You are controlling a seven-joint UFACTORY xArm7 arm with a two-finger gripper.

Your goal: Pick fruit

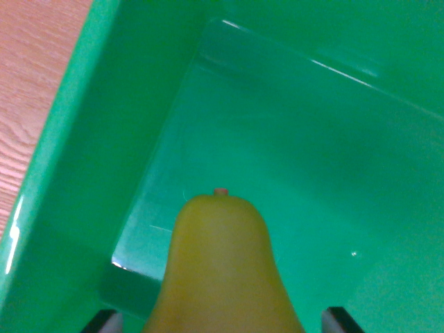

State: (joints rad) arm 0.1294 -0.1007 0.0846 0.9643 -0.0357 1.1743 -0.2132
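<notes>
Item, nearest the camera: gripper (220, 325), only the dark tips of two fingers (103, 321) showing at the bottom edge, one at the wrist view's left and one at the right. They stand well apart, either side of the fruit; whether they press on it cannot be told, as the contact lies below the frame.

Item: yellow pear-shaped fruit (220, 267), blurred, rising from between the fingertips, narrow end pointing away, with a small reddish stem stub (220, 191) at its top. It sits over the bin's interior.

Item: green plastic bin (90, 139), glossy, floor bare, walls sloping up at left and far side.

Item, farthest: wooden tabletop (31, 83), pinkish grain, outside the bin at upper left.
</notes>
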